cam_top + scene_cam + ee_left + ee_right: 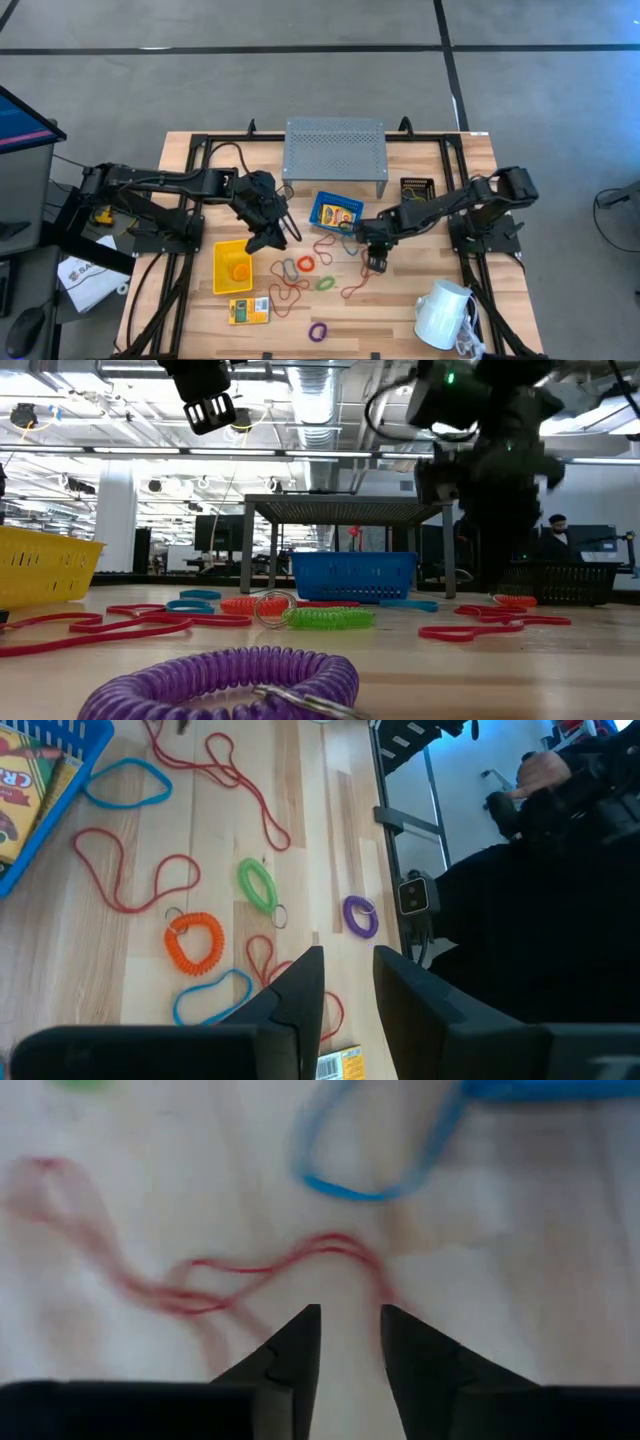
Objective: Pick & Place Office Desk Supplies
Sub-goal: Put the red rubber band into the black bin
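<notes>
Loops lie scattered on the table: an orange coil [305,263], a green coil [325,284], a purple coil [318,331] and several thin red bands [322,247]. The yellow bin [232,268] stands at the left. The blue bin [336,211] holds a yellow packet, and the black mesh bin [417,188] stands at the right. A second packet [249,311] lies near the front edge. My left gripper [268,240] hangs open, high above the loops [348,970]. My right gripper [372,262] is open and low over a red band [270,1275], which runs up to one fingertip [350,1325].
The grey perforated riser [335,150] stands at the far side behind the blue bin. A white mug [443,313] lies at the near right corner. A blue band lies beside the blue bin. A person shows beyond the table in the left wrist view.
</notes>
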